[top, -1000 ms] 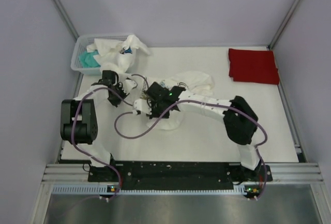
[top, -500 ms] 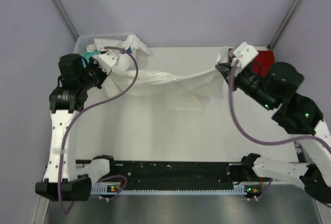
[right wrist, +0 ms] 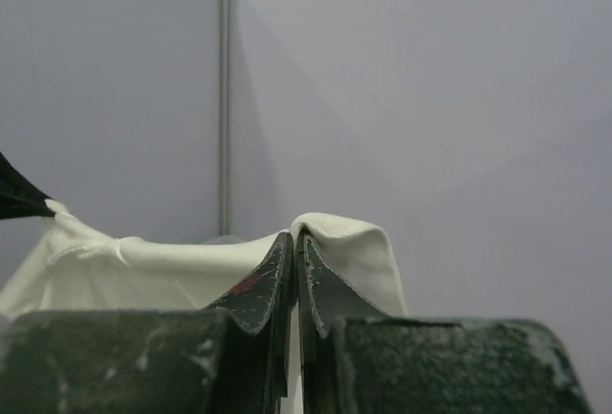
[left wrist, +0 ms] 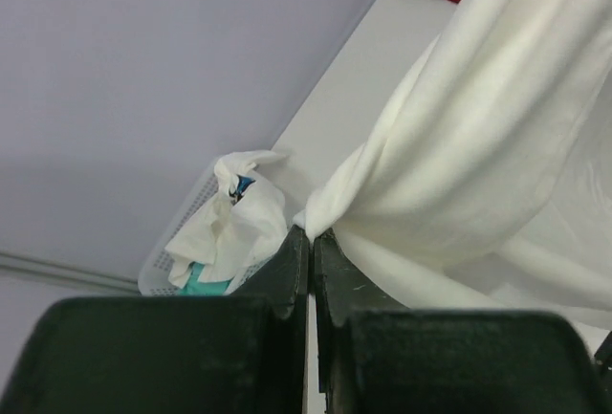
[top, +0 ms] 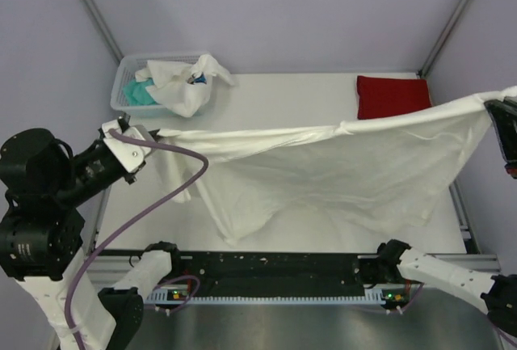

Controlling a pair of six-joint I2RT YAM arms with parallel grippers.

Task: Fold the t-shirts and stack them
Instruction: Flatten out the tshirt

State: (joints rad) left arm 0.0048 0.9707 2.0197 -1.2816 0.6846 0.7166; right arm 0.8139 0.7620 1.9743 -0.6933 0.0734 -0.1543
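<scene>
Top external: left gripper (top: 150,136) and right gripper (top: 493,108) are pinching the white t-shirt (top: 347,164), holding it outstretched, probably to flatten it for folding.

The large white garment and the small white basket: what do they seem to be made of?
The large white garment looks like soft, matte cloth, probably cotton knit: it sags and drapes in folds. The small white basket seems to be rigid plastic, judging by its thin latticed walls.

1 white t-shirt (top: 339,164) centre; 1 red t-shirt (top: 393,97) upper right; 1 basket (top: 125,75) upper left, inside 1 white heap (top: 182,83), 1 teal cloth (top: 139,93).
</scene>
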